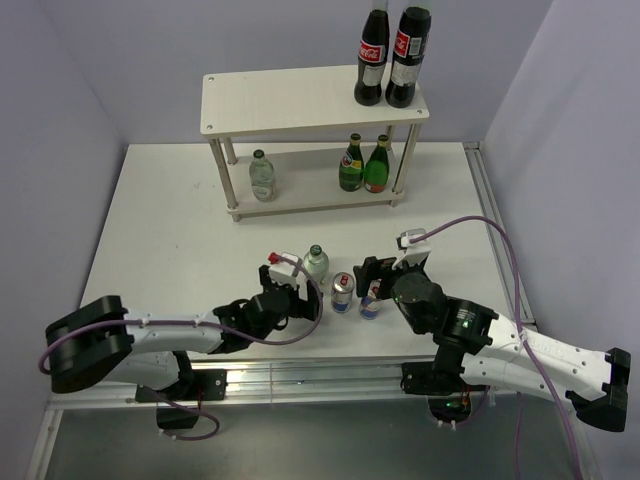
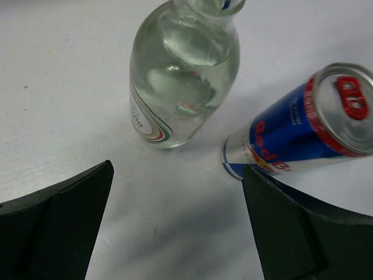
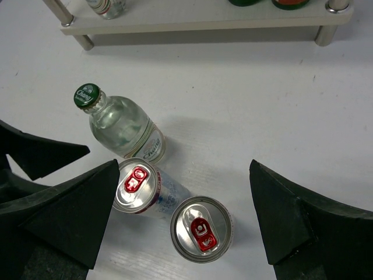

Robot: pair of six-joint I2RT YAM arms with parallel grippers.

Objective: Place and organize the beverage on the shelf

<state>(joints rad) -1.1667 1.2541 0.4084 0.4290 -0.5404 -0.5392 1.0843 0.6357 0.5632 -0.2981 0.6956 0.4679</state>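
1. Nearest the camera, the left arm [image 1: 170, 335] and right arm [image 1: 530, 350] are bolted at the near edge of the white table [image 1: 170, 240], both reaching in toward the middle.
2. Left gripper [image 2: 178, 175]: jaws spread as wide as they go, nothing in them. It points at the clear bottle [image 2: 180, 87], which stands upright on the table just beyond the fingertips and isn't touching them.
3. Right gripper [image 3: 185, 169]: also wide open and holding nothing. From its wrist camera you look down on both can tops, which show up between the 2 fingers. I can't tell how high above them it sits.
4. The 2 blue-and-silver cans are upright and close together, maybe touching. The left can [image 1: 343, 292] is just right of the clear bottle and the right can [image 1: 369, 300] is beside it, slightly nearer.
5. The shelf [image 1: 300, 100] is at the far side of the table, well apart from those 3 loose drinks.
6. Lower board: the other clear bottle [image 1: 262, 175] stands toward the left end. The 2 green bottles, [image 1: 351, 163] and [image 1: 377, 165], stand side by side toward the right end.
7. Top board: 2 tall cola bottles, [image 1: 372, 58] and [image 1: 408, 55], stand together at the right end.
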